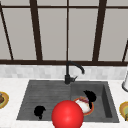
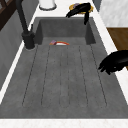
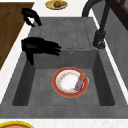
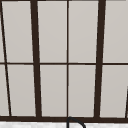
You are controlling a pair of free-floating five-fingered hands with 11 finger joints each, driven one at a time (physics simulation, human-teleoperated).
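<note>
A white plate with a red rim (image 3: 67,82) lies on the floor of the sink's basin (image 3: 42,95), and a small multicoloured packet (image 3: 80,82) rests on its back side. My right hand (image 3: 40,47) hovers over the basin's front edge above the plate, fingers straight and thumb hanging down, holding nothing. In the front view the right hand (image 1: 90,95) is just above the plate (image 1: 86,106). My left hand (image 1: 39,111) floats over the front of the drainboard (image 1: 42,95) with relaxed, slightly bent fingers and nothing in them. A large red ball (image 1: 67,115) sits low in the front view, between the hands.
A black faucet (image 1: 71,72) stands behind the sink's middle. A yellow plate with food (image 1: 2,99) sits on the left counter, another yellow plate (image 1: 124,110) on the right. A white object (image 1: 125,83) stands at the back right. A window spans the wall.
</note>
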